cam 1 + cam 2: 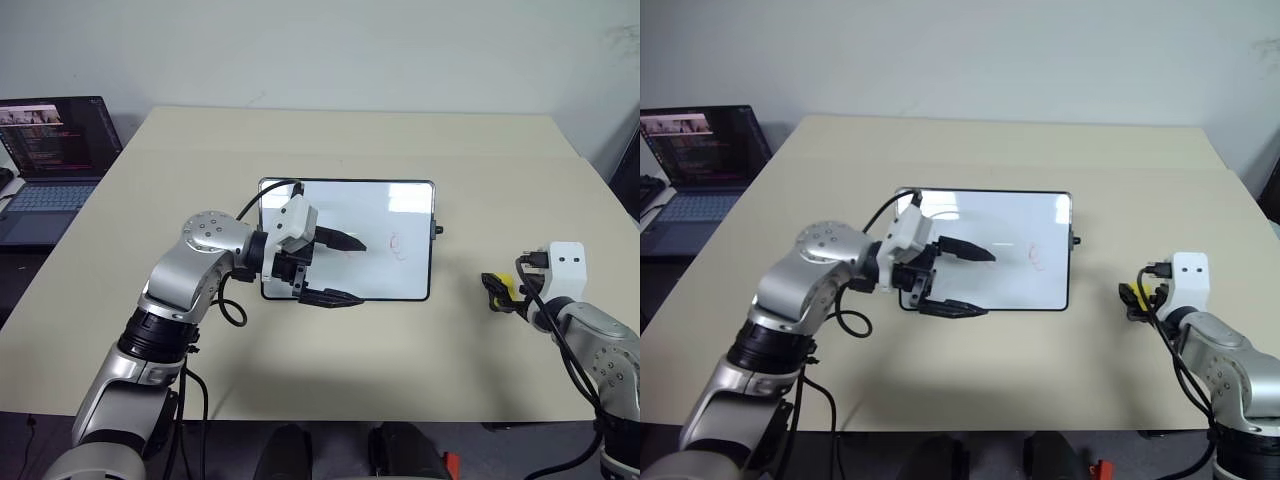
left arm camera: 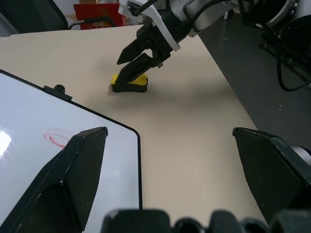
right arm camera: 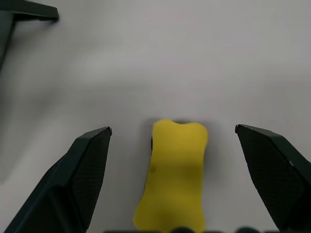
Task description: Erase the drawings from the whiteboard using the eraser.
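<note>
- Both fingers of your right gripper [image 3: 172,145] stand spread around the eraser [image 3: 173,170]; centre, then close.
- Left gripper [image 1: 335,268], also spread, hovers over the whiteboard [image 1: 400,215] at nine o'clock.

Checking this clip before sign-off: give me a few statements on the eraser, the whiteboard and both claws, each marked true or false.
1. The right claw is open with the eraser lying between its fingers, not yet gripped. True.
2. The eraser rests on the whiteboard. False: it lies on the table, off the board's right side.
3. The left claw is open over the whiteboard's lower left part. True.
4. The whiteboard is wiped clean. False: a red drawing remains on it.
5. A laptop sits open at the table's left. True.
</note>
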Robot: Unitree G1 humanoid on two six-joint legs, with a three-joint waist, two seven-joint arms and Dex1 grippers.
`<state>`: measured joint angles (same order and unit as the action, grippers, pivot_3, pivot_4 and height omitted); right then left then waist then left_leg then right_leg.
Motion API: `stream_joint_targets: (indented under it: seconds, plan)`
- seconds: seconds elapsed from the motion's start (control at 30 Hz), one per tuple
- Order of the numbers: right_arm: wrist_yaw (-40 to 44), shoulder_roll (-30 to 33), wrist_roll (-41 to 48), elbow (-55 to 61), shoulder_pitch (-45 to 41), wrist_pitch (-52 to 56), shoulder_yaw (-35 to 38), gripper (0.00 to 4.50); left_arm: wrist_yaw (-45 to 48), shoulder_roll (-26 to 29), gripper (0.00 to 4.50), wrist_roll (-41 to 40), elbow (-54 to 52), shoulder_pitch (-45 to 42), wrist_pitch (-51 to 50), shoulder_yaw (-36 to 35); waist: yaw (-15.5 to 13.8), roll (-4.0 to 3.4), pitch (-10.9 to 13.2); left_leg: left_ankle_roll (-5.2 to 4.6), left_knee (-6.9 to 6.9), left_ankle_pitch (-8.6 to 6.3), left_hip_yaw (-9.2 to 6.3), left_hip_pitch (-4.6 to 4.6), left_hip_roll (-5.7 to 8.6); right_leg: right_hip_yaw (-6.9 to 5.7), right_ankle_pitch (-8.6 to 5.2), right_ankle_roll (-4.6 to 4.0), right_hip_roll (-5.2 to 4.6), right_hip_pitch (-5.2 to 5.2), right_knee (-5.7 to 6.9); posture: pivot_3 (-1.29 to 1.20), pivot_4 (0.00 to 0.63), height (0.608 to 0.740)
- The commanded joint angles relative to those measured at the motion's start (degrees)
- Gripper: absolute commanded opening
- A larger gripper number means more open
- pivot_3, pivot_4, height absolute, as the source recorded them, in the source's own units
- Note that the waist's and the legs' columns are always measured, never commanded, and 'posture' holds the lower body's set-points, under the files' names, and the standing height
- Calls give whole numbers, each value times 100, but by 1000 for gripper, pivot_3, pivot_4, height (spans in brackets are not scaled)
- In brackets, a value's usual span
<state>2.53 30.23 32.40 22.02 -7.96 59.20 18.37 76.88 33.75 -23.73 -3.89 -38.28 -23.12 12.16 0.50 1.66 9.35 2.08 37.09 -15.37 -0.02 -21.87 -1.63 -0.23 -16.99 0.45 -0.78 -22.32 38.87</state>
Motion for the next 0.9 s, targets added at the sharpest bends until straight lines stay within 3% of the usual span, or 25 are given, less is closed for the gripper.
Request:
stream_joint_targets:
  seconds: [0.03,0.53,0.83,0.9]
  plan:
    - [93,-36,-148,-47,-91,-164,56,4469,-22,6,4500,12,-86,1,113,-51,-2,0,0,0,0,0,1,0,0,0,0,0,0,0,-1,0,150,740]
    - [386,-245,-501,-491,-208,-316,-27,4469,-70,79,4500,27,-166,99,102,-98,-1,-1,0,0,0,0,1,-1,0,1,0,0,0,0,-1,0,150,740]
    - [456,-379,-675,-616,-229,-383,-50,1398,-121,109,4500,44,-150,110,124,-102,0,-1,0,0,0,0,1,0,-1,1,0,0,-1,0,-1,0,150,740]
    - [468,-414,-702,-605,-228,-386,-43,1274,-160,115,4500,41,-157,133,98,-115,0,-1,0,0,0,0,1,0,-1,1,0,0,-1,0,0,0,150,740]
